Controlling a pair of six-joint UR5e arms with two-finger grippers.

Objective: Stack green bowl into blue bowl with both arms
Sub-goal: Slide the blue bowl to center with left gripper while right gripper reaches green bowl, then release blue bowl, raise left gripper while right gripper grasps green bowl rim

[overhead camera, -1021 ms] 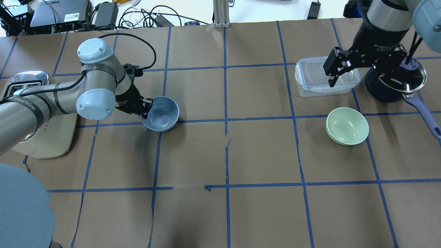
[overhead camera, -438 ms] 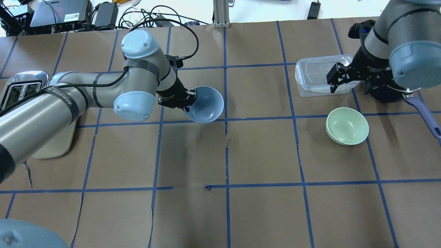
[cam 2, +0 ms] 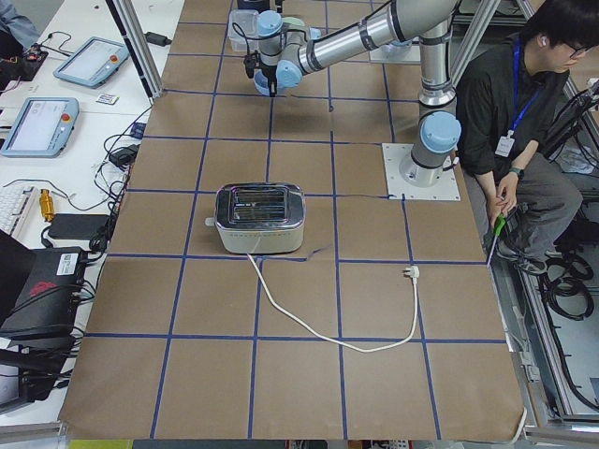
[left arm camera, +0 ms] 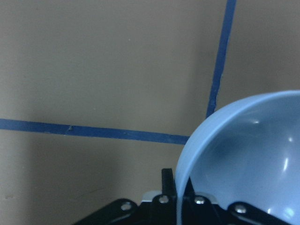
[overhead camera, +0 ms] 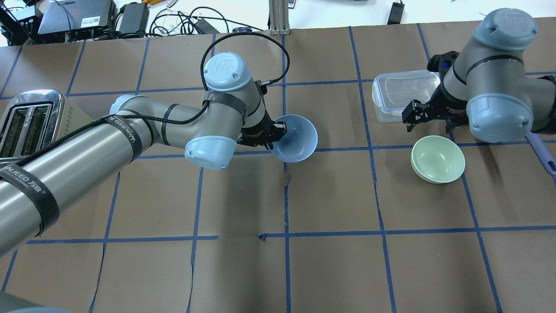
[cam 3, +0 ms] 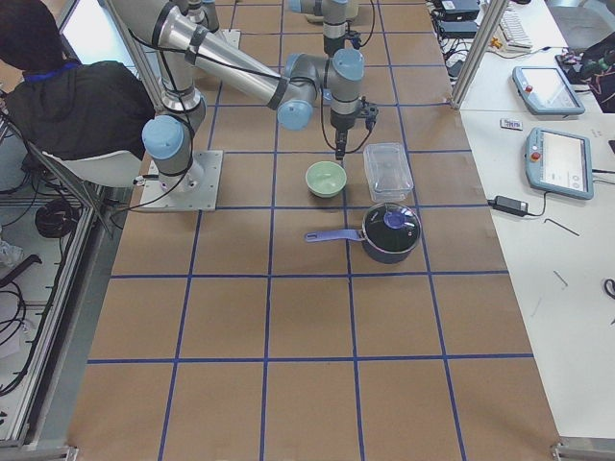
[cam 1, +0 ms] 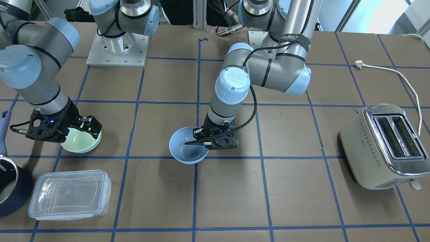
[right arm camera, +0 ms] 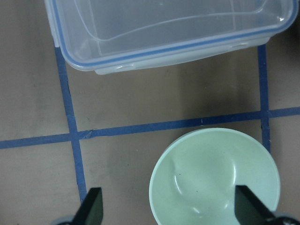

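The light blue bowl (overhead camera: 297,138) is near the table's middle, tilted and held by its rim in my left gripper (overhead camera: 273,134). It also shows in the front view (cam 1: 186,149) and in the left wrist view (left arm camera: 243,159), where the fingers (left arm camera: 168,180) pinch the rim. The mint-green bowl (overhead camera: 438,158) sits upright on the table at the right. My right gripper (overhead camera: 430,119) is open and empty, hovering over the bowl's far edge. In the right wrist view the green bowl (right arm camera: 213,178) lies between the spread fingertips (right arm camera: 91,206).
A clear plastic container (overhead camera: 397,93) stands just beyond the green bowl. A dark navy pot (cam 1: 8,188) with a long handle (overhead camera: 541,150) is at the far right. A toaster (overhead camera: 28,121) stands at the left, with its cord (cam 2: 328,327) trailing over the table.
My left arm has carried the blue bowl to the right, toward the table's middle. My right gripper has moved from over the container toward the green bowl, still open.
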